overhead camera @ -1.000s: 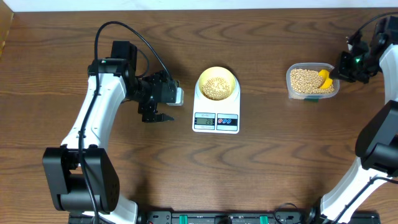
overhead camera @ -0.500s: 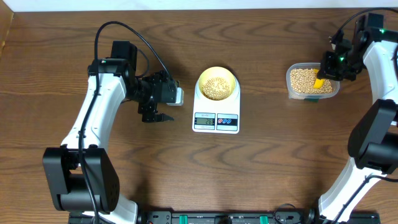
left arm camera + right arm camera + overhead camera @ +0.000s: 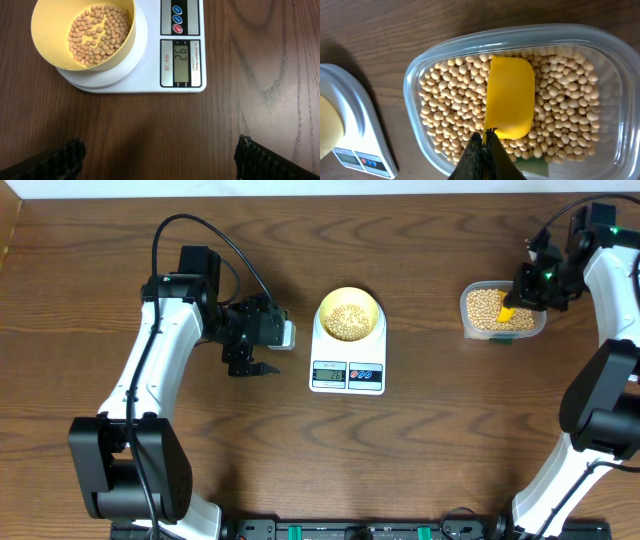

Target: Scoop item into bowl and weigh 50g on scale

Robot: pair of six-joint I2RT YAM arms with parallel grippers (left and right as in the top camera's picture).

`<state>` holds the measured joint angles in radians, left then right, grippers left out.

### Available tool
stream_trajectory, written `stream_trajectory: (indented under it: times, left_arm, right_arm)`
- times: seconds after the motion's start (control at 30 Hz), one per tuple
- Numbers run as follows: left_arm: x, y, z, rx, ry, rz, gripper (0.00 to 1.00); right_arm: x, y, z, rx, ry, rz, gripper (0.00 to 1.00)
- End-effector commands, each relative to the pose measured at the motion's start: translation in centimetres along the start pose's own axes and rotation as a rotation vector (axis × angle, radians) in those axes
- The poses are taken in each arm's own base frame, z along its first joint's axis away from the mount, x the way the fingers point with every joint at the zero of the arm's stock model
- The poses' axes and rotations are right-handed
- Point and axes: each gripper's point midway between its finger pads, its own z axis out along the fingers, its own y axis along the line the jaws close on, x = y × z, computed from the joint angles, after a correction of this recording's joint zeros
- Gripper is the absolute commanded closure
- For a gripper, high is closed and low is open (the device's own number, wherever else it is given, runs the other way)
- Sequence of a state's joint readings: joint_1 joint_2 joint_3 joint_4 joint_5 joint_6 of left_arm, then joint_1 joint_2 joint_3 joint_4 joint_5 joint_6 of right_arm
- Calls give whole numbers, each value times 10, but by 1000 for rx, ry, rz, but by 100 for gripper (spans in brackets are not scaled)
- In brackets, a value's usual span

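Observation:
The pale yellow bowl [image 3: 372, 305] [image 3: 50, 35] stands on the white scale [image 3: 347, 376] [image 3: 150, 60] and holds a layer of tan beans [image 3: 349, 320] [image 3: 95, 32]. The scale's display is lit. Many more beans [image 3: 450, 110] fill a clear plastic container [image 3: 466, 310] [image 3: 412, 80] at the right. My right gripper [image 3: 520, 298] [image 3: 484, 136] is shut on the handle of a yellow scoop [image 3: 510, 311] [image 3: 510, 97], whose blade lies over the container's beans with no beans on its visible face. My left gripper [image 3: 250, 368] [image 3: 160, 155] stands open above bare table, left of the scale.
The brown wooden table [image 3: 450, 440] runs around the scale and container. A green label [image 3: 530, 165] shows under the container's near edge. The left arm's base [image 3: 130, 465] is at the front left, the right arm's base [image 3: 590, 470] at the front right.
My right gripper has swung left with the scoop, from the container's right edge to over its beans. The left arm has not moved.

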<state>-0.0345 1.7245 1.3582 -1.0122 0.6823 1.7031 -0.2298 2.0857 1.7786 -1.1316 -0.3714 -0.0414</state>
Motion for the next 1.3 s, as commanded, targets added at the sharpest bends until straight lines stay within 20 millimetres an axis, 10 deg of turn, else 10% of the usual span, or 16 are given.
stream_trajectory:
  times: [0.0,1.27]
  left_arm:
    - [-4,0,0,2,-17,14,2]
    - [-4,0,0,1,-16,14,3]
  right_arm:
    - [2,18,-2,-79,-1,-25,99]
    - [15,-9,-23,-403,-68,21,99]
